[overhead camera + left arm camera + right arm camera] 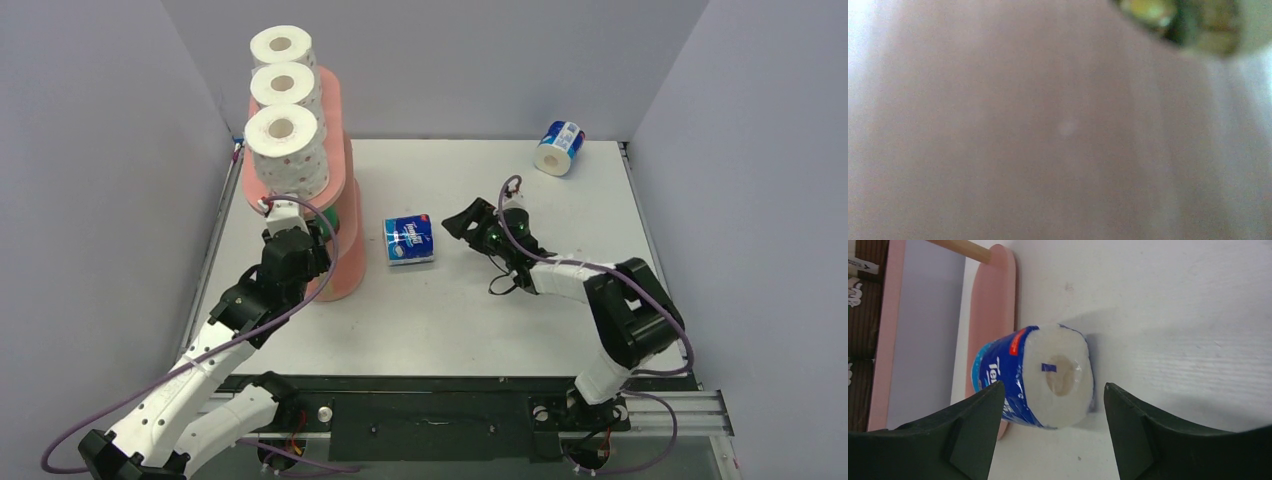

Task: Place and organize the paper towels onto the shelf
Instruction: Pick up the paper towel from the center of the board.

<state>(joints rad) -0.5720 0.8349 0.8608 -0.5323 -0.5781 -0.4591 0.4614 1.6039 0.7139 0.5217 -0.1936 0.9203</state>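
Right tool (1053, 388) gapes wide before a blue roll (998, 365) on the counter (1173, 315); left tool (278, 210), at the shelf (333, 105), grip unclear.

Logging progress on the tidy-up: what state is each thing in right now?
Shelf: upright.
Dotted rolls: three on end on top board.
Near blue roll: on its side on table.
Far blue roll: on its side on table.
Right arm: jaws open.
Left arm: jaws hidden.

White table (480, 310), pale lilac walls (100, 150)
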